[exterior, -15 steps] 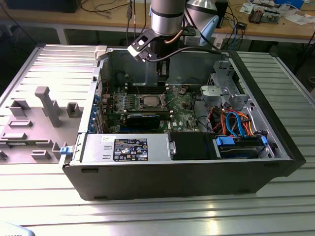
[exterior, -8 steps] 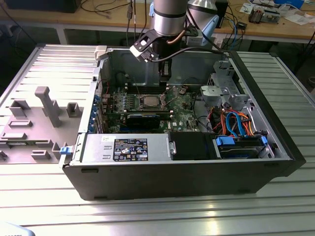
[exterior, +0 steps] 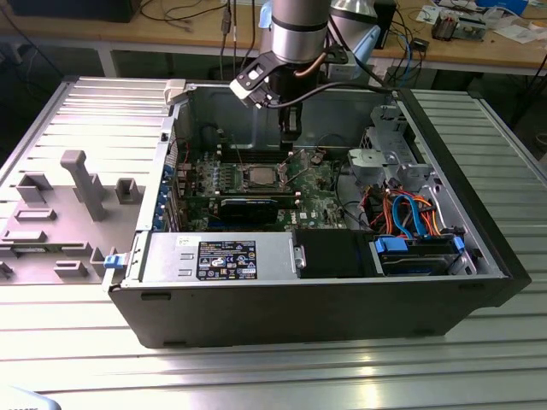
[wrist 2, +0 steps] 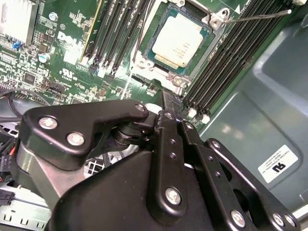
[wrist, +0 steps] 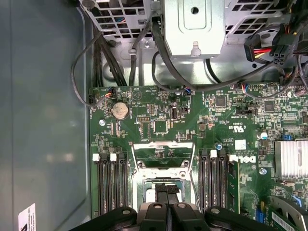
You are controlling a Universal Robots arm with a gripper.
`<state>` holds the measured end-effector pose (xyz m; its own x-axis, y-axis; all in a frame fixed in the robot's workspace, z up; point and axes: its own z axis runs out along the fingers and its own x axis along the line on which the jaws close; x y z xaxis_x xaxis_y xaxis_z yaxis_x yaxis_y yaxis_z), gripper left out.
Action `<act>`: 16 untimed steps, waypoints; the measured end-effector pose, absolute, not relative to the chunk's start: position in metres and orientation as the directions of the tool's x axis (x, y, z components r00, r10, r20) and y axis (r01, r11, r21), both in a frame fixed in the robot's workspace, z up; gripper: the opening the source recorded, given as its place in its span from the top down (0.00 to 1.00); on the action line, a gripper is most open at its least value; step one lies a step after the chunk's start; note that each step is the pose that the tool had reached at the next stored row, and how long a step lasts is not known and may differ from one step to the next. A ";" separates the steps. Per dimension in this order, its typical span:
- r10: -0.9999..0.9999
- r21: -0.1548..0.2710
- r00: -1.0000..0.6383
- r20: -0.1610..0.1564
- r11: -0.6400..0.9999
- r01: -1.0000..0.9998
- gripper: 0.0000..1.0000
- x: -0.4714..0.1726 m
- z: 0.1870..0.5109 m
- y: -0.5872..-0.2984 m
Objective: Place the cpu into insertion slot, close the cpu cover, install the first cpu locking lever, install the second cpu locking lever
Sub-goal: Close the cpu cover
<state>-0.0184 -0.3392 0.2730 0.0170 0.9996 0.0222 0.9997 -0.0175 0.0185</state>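
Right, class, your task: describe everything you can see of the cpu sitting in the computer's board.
The cpu is a small flat square chip with a pale silver-grey metal top bearing faint print and a green edge. It lies flat in the insertion slot, inside its silvery rim, between rows of black memory slots. Its top is bare: the cpu cover is swung open. The claw is shut beside the slot's rim, apart from the chip.

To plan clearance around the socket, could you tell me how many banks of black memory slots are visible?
2. In the second wrist view, one bank runs along one side of the cpu, the other bank along the opposite side. More may be hidden.
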 end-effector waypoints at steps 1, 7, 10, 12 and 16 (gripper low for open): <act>1.000 0.018 0.017 0.022 -0.017 1.000 0.89 -0.017 0.273 -0.339; 1.000 0.018 0.017 0.022 -0.017 1.000 0.89 -0.013 0.272 -0.339; 1.000 0.018 0.017 0.022 -0.018 1.000 0.89 -0.012 0.272 -0.339; 1.000 0.018 0.017 0.022 -0.018 1.000 0.89 -0.011 0.272 -0.339; 1.000 0.018 0.017 0.022 -0.017 1.000 0.89 -0.009 0.272 -0.339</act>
<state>-0.0091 -0.3392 0.2716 0.0171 0.9996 0.0222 0.9997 -0.0175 0.0185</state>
